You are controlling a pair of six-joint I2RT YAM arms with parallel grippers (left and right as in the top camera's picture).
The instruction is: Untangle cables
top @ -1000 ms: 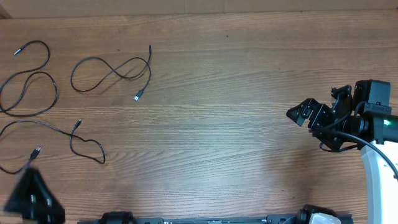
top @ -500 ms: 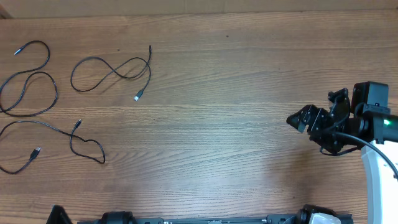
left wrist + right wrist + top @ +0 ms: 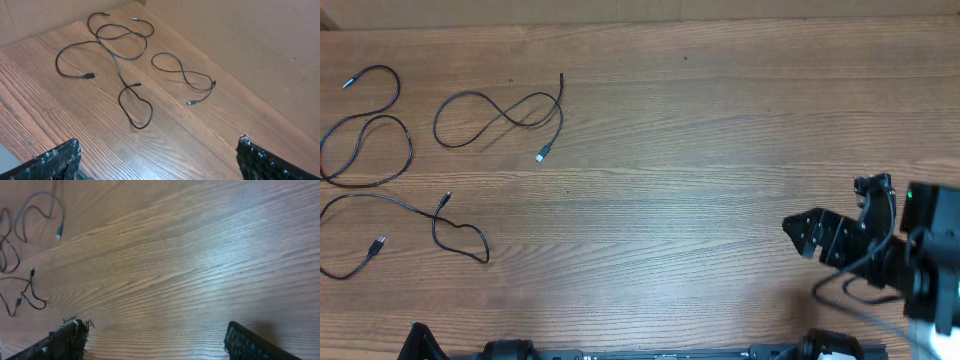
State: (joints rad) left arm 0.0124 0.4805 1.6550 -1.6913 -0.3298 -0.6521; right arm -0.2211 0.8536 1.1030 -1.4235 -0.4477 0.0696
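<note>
The left gripper (image 3: 159, 144) has its jaws released and spread wide, with only bare wood between them. The right gripper (image 3: 157, 327) is likewise released and grasps nothing.

From the left wrist, all three cables show whole, well ahead of the jaws. The overhead view cuts two of them off at its left edge. There the first cable (image 3: 397, 92) lies in loops at the far left corner. The second cable (image 3: 505, 116) curls in a figure-eight to its right, apart from the others. The third cable (image 3: 410, 208) runs just below the first, with a small loop at its right end. Whether the first and third touch is hard to tell.

The right wrist view catches the cables only as a blurred cluster in its upper left corner, far from its jaws. The overhead view alone shows the right arm low at the right side, well apart from the cables.

The tabletop (image 3: 670, 150) is brown wood with a strong grain. The left wrist view shows a plain brown board (image 3: 260, 45) standing along its far edge.
</note>
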